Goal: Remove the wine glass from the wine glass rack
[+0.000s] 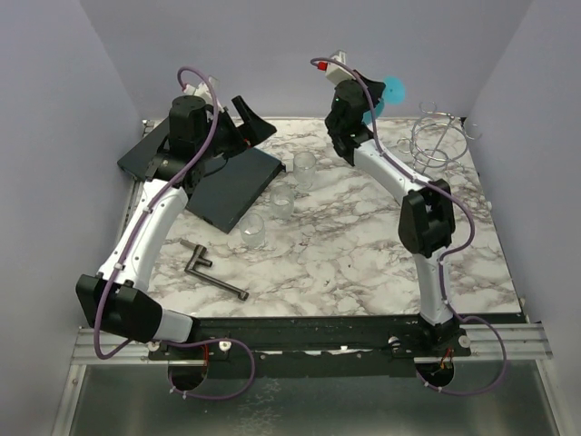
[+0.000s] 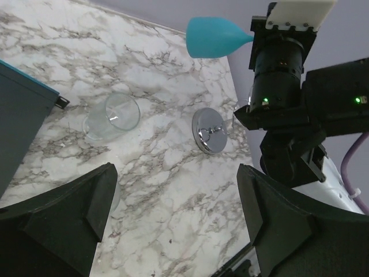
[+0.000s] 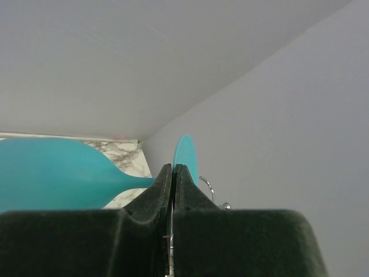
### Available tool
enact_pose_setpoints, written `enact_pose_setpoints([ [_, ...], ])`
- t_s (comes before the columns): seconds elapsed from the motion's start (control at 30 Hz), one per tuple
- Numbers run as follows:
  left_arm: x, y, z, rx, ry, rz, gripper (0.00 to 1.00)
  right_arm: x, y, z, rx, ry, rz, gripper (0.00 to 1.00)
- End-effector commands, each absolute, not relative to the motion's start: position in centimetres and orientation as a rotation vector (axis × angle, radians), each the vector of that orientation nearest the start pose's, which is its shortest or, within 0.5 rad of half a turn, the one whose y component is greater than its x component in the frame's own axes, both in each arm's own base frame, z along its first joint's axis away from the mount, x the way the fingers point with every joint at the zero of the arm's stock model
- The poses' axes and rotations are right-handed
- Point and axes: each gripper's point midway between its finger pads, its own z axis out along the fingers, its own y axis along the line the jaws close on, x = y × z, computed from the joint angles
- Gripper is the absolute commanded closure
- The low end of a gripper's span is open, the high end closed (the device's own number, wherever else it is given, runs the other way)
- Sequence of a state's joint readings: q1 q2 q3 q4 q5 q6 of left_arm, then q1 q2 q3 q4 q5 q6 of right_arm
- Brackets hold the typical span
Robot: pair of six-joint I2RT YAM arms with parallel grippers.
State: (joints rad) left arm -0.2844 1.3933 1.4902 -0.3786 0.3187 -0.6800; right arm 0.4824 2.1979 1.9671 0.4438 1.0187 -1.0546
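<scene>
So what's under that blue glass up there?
Only bare marble table near the back wall; the glass hangs sideways, its stem pinched in the right jaws. The wire rack stands off to one side. The right arm covers the rest.

On the far right of the white-and-grey marble surface [image 1: 363, 254] stands the shiny chrome wire wine glass rack [image 1: 442, 141]. Just left of it the right arm [image 1: 425, 218] reaches up, and the right jaws grip a teal wine glass [image 1: 392, 90] held in the air, apart from the rack. The left jaws hang spread wide over a flat black rectangular box [image 1: 231, 186] at far left. Three clear tumblers [image 1: 282, 202] line up mid-surface; a dark metal T-shaped tool [image 1: 213, 272] lies near left.
</scene>
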Motion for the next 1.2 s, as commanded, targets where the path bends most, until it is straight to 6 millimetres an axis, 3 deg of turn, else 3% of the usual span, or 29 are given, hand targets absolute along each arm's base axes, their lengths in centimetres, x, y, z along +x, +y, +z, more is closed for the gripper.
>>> enact_pose_setpoints([
  [0.0, 38.9, -19.3, 36.3, -0.261, 1.901, -1.196, 0.08, 55.2, 13.1, 38.1, -0.242, 1.503, -1.050, 1.00],
  [0.13, 39.6, -18.8, 36.6, -0.349, 1.837, -1.340, 0.08, 53.3, 14.9, 39.0, -0.278, 1.502, -1.019, 1.00],
  [0.33, 41.2, -19.8, 35.7, -0.456, 1.744, -1.575, 0.08, 49.8, 17.6, 40.0, -0.351, 1.513, -0.939, 1.00],
  [0.67, 43.2, -22.1, 34.4, -0.532, 1.647, -1.748, 0.08, 44.4, 22.1, 41.8, -0.446, 1.527, -0.804, 1.00],
  [0.9, 44.7, -23.2, 32.5, -0.582, 1.539, -1.934, 0.09, 42.3, 23.4, 43.1, -0.468, 1.540, -0.703, 1.00],
  [1.17, 44.9, -25.1, 31.1, -0.591, 1.522, -2.009, 0.10, 41.0, 23.2, 44.7, -0.452, 1.539, -0.627, 1.00],
])
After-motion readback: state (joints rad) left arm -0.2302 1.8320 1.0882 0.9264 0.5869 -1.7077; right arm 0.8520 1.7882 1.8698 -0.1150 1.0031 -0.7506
